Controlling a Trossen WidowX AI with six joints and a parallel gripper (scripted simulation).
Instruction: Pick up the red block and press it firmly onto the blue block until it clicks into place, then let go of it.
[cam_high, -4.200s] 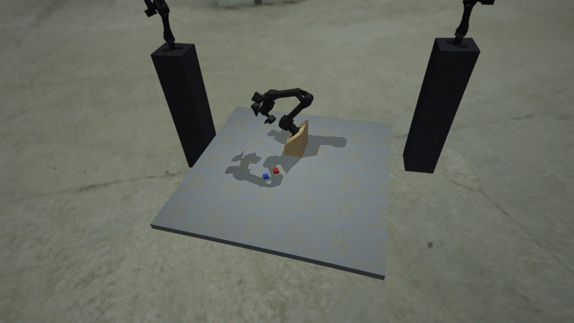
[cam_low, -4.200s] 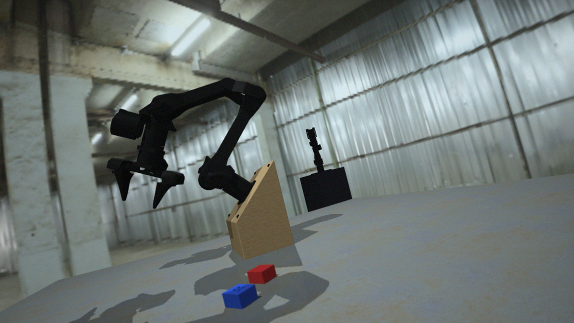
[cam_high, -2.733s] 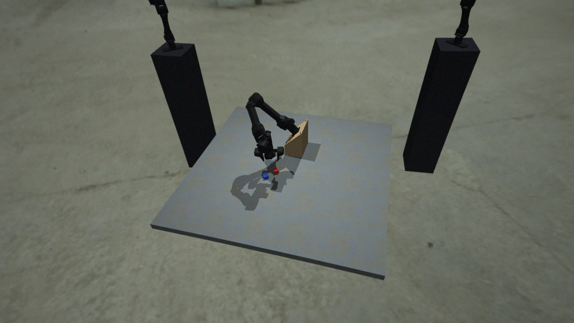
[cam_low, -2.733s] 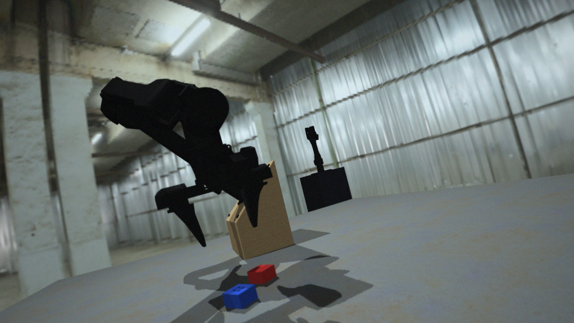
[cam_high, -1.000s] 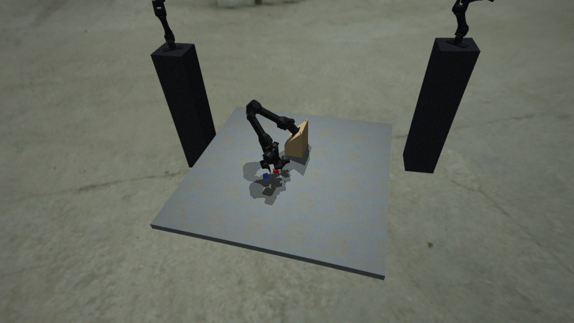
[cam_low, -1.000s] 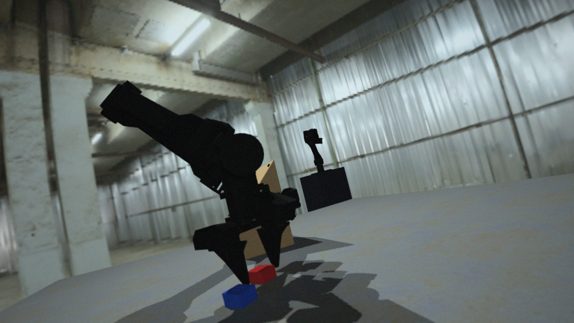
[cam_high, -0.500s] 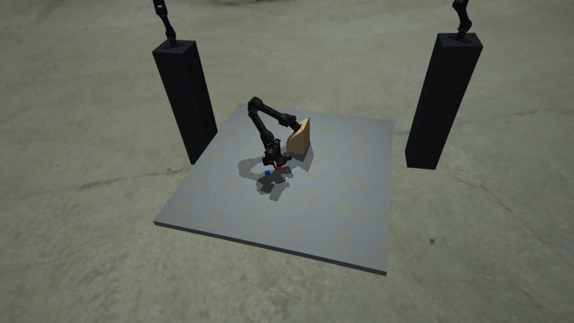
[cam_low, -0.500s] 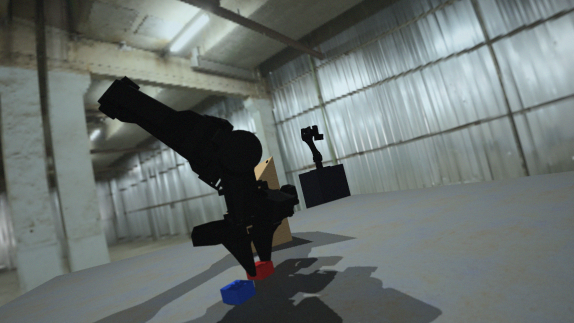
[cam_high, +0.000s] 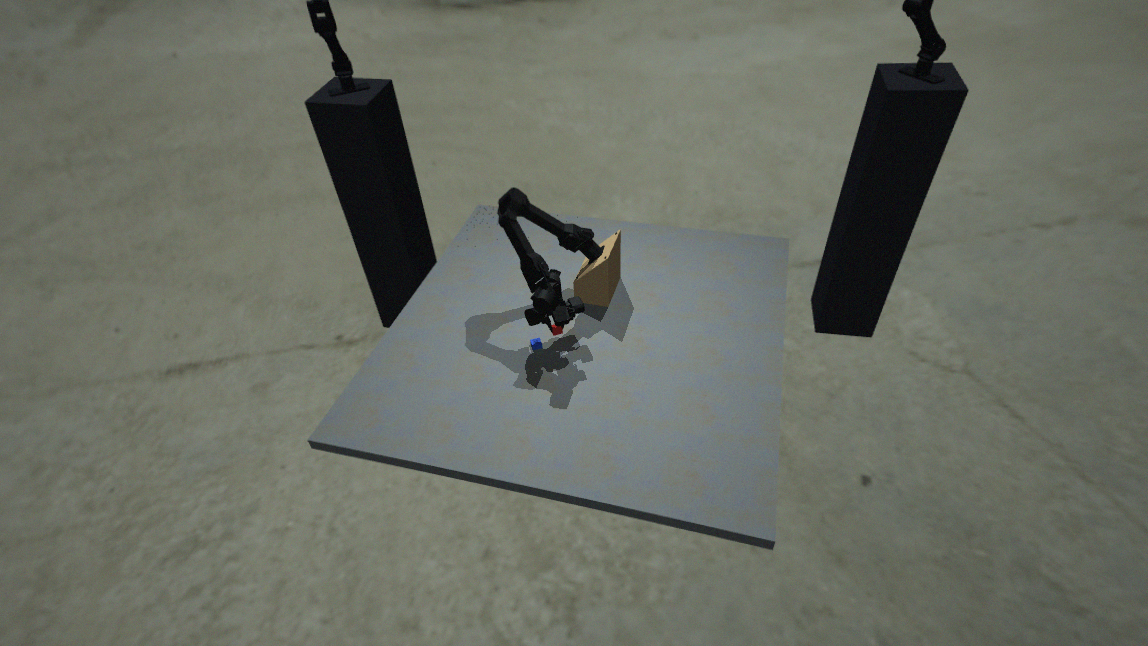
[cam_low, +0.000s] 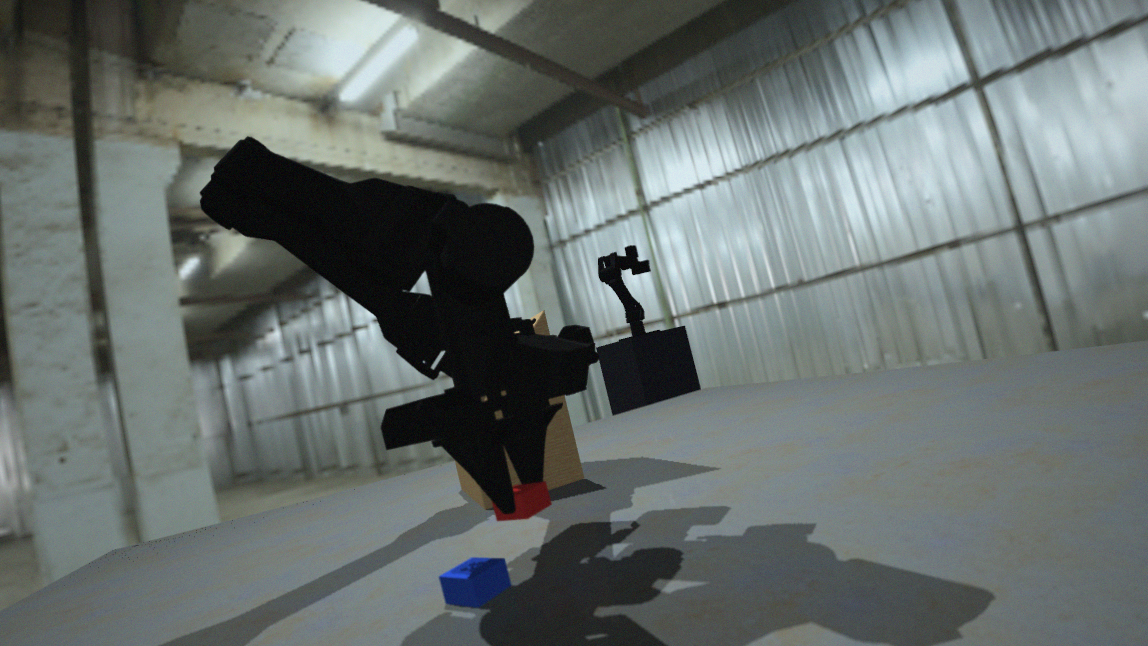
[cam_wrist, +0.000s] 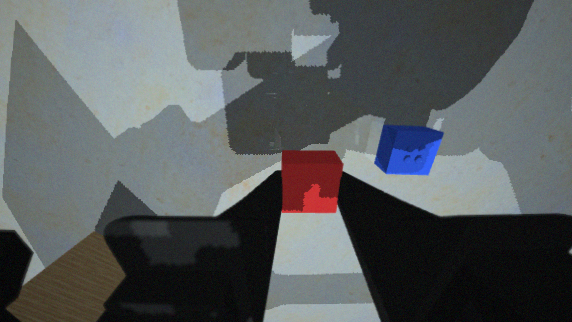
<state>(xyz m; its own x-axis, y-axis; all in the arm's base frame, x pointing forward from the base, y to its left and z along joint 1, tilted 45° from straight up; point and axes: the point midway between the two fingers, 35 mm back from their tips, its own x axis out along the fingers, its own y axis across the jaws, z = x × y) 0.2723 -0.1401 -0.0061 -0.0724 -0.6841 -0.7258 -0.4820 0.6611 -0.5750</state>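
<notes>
The red block (cam_high: 557, 330) (cam_low: 530, 499) (cam_wrist: 311, 175) is held off the table between the fingertips. My gripper (cam_low: 520, 496) (cam_wrist: 308, 177) is shut on it, one finger on each side. The blue block (cam_high: 536, 344) (cam_low: 475, 584) (cam_wrist: 412, 151) rests on the table with small round studs on its top. In the wrist view it lies to the right of the red block and a little farther up the picture, apart from it. In the exterior view it is below and slightly left of the red block. The red block's underside is hidden.
A wooden wedge-shaped base (cam_high: 598, 282) (cam_low: 568, 449) (cam_wrist: 70, 280) carries the arm and stands behind the gripper. The grey table (cam_high: 682, 449) has its front edge well away from the blocks. Two dark pedestals (cam_high: 365, 184) (cam_high: 891, 192) with other arms stand beyond the table.
</notes>
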